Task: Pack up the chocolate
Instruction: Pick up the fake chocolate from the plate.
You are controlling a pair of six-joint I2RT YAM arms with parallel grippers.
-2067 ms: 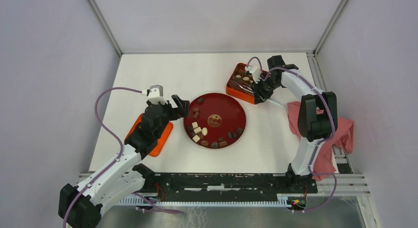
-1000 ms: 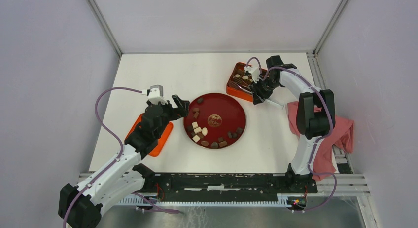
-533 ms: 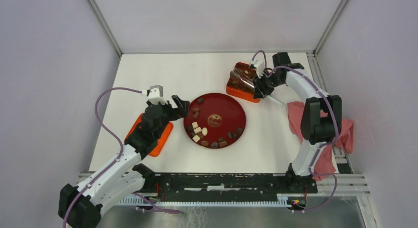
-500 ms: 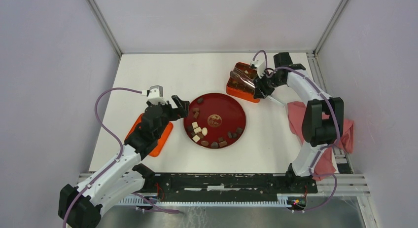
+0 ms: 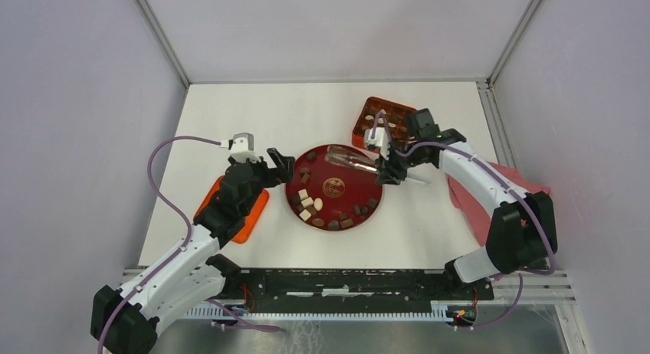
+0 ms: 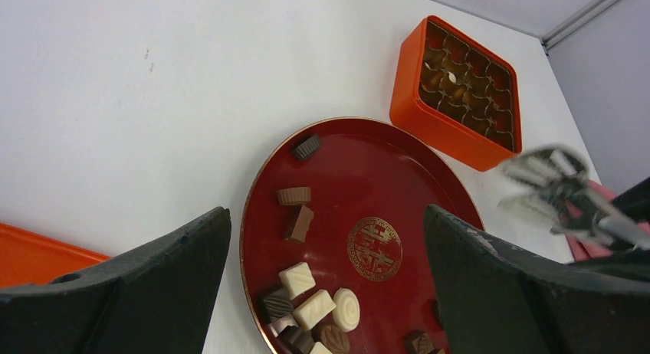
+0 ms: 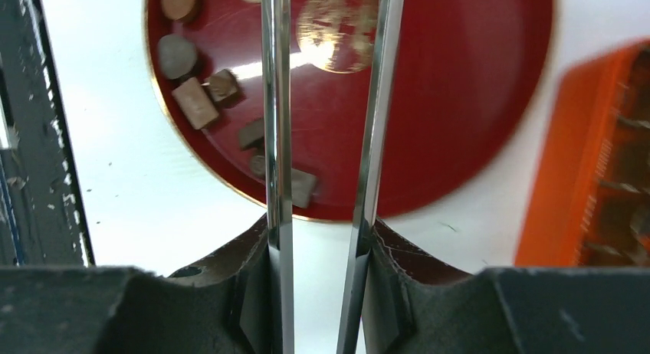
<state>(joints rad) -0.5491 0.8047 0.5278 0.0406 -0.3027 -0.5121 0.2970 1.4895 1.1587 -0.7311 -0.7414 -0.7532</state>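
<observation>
Several pieces of chocolate (image 5: 306, 203), dark, light brown and cream-white, lie on a round red plate (image 5: 360, 187). Close up, the chocolate (image 6: 314, 308) sits mostly along the near-left side of the plate (image 6: 360, 178). My right gripper (image 5: 385, 170) is shut on metal tongs (image 5: 349, 157), whose blades reach over the plate's far side. In the right wrist view the tongs (image 7: 277, 139) stand apart between my right gripper (image 7: 322, 247) fingers, above the plate (image 7: 460, 101); their tips run out of frame. My left gripper (image 5: 280, 164) hangs open at the plate's left rim, holding nothing.
A square orange box (image 5: 383, 116) with gridded compartments stands behind the plate at the right; a few pieces lie in the box (image 6: 456, 93). An orange lid (image 5: 249, 212) lies under my left arm. A pink cloth (image 5: 521, 193) is at the right edge.
My right arm has swung from the orange box forward and left to the red plate, carrying the tongs. The left arm has not moved.
</observation>
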